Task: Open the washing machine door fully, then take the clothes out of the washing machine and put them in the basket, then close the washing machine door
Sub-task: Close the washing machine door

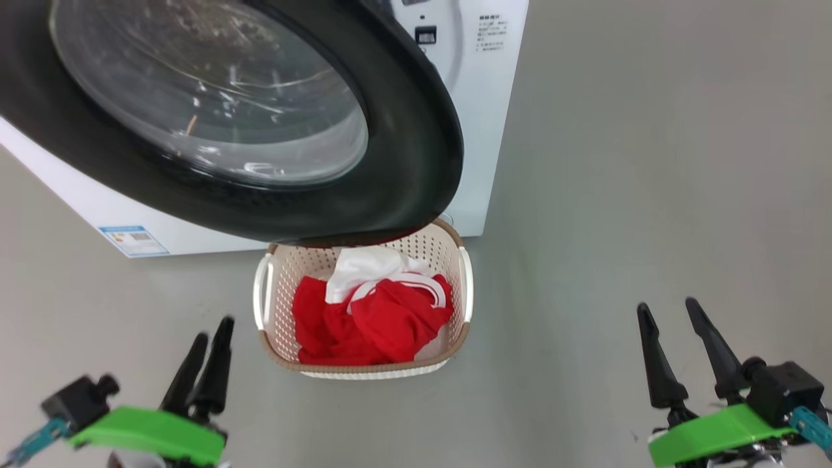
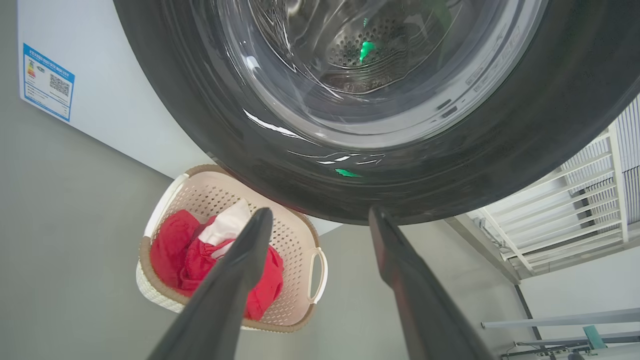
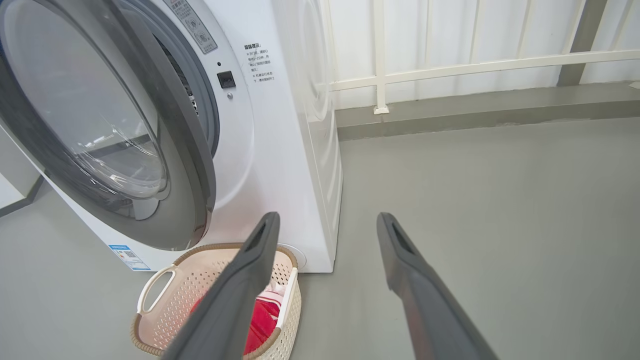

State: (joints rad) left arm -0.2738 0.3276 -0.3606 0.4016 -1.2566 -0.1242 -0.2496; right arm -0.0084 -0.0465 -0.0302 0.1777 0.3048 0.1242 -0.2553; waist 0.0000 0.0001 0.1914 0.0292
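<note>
A: Where are the clothes [image 1: 370,318]?
B: In the basket [image 1: 364,369], under the lower edge of the door [image 1: 403,162]; left gripper [image 2: 319,214] and right gripper [image 3: 325,217] are spread wide, empty. The door should be pushed shut by its rim

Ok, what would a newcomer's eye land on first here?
The black-rimmed washing machine door, swung out over the basket's far end, upper left in the head view. Beneath it, bright red clothes heaped in the cream basket. The left gripper and right gripper sit open at the lower corners.
</note>
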